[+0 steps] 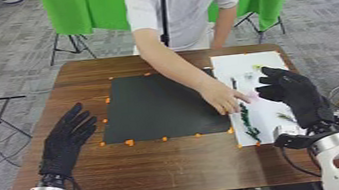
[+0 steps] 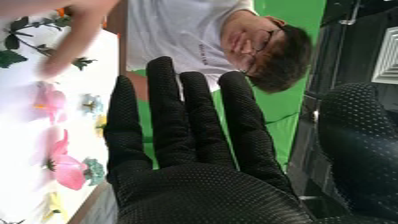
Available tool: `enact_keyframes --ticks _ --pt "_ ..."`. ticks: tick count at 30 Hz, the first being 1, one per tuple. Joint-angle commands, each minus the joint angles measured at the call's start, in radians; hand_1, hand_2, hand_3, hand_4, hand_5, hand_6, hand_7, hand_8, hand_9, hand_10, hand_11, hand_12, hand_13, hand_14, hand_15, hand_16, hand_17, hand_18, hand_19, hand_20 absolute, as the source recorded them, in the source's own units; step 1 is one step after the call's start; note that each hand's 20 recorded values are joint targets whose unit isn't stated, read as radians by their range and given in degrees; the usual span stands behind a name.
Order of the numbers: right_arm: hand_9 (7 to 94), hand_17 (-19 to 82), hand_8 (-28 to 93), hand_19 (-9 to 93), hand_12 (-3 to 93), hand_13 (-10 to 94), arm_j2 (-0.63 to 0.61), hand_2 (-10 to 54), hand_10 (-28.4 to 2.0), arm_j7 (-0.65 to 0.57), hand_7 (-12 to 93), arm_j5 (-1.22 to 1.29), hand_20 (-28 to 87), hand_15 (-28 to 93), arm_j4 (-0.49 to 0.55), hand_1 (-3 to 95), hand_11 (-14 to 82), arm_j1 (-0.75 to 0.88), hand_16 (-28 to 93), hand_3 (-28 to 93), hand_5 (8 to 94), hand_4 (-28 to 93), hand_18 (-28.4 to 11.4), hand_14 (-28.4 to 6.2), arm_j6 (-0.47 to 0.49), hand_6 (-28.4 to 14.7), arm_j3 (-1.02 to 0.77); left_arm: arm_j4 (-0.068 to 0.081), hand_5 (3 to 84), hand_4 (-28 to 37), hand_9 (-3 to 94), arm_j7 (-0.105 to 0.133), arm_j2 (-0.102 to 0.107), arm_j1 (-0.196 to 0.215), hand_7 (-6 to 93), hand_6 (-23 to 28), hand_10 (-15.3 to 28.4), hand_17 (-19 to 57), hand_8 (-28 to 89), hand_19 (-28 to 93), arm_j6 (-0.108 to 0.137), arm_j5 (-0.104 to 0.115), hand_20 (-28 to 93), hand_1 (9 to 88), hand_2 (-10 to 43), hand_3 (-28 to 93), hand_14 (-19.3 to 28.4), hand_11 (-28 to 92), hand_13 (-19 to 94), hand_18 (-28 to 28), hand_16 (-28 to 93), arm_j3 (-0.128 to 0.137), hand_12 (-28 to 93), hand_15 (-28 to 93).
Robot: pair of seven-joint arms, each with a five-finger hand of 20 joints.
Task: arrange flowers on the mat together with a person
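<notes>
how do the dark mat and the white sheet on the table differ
The mat is dark and broad; the sheet is white and narrower. The sheet holds pink flowers, while a person's forearm crosses over the mat. Both lie flat on the table.

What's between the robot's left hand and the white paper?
In the head view, the black mat lies between the left hand and the white paper, and a person's arm reaches over the mat.
</notes>
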State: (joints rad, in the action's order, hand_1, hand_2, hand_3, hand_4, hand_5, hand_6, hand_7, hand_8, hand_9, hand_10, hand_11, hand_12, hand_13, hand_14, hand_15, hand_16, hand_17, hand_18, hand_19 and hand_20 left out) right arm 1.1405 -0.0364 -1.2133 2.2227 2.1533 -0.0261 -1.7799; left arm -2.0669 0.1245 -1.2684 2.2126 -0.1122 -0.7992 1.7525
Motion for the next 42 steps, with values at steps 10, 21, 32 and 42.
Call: enact_keyframes --ticks 10,21,32,42 --pt "39.3 7 -11 48 21.9 36 0.003 10.9 -15.8 -0.004 20 -0.009 25 32 0.001 12.6 16.6 0.005 19 86 39.4 -24 -23.2 -14.1 -0.012 -5.1 0.002 0.008 31.2 -24.6 26.6 -0.003 -0.01 0.01 20.3 2.5 12.1 -8.2 -10 46 -0.003 -0.001 11 27.0 1.7 71 14.4 22 25 22.3 1 -0.017 18 30" --pt "39.3 7 -11 48 21.9 36 0.006 10.9 -15.8 -0.006 20 -0.012 25 32 -0.001 12.5 16.6 0.007 19 86 39.5 -24 -23.2 -14.1 -0.01 -5.1 0.002 0.011 31.4 -24.7 26.8 -0.003 -0.009 0.005 20.6 2.6 12.2 -8.0 -10 45 -0.003 0.0 10 26.9 1.8 71 14.7 22 25 22.1 1 -0.023 18 30" --pt "39.3 7 -11 48 22.0 36 0.004 11.0 -15.8 -0.005 20 -0.012 25 32 -0.003 12.5 16.7 0.004 19 86 39.4 -24 -23.2 -14.2 -0.011 -5.1 0.004 0.012 31.4 -24.9 26.9 0.0 -0.004 0.003 20.5 2.6 12.2 -8.2 -10 46 -0.003 0.004 10 26.9 1.8 71 14.6 23 25 22.4 0 -0.028 18 30" --pt "39.3 7 -11 48 21.9 36 0.005 11.1 -15.8 -0.008 20 -0.011 25 32 -0.003 12.4 16.7 0.004 19 86 39.4 -24 -23.2 -14.1 -0.01 -5.0 0.002 0.009 31.4 -24.7 26.9 0.002 0.009 0.014 20.5 2.6 12.2 -8.3 -10 46 0.002 0.007 10 26.8 1.8 71 14.5 23 25 22.4 0 -0.023 18 30"
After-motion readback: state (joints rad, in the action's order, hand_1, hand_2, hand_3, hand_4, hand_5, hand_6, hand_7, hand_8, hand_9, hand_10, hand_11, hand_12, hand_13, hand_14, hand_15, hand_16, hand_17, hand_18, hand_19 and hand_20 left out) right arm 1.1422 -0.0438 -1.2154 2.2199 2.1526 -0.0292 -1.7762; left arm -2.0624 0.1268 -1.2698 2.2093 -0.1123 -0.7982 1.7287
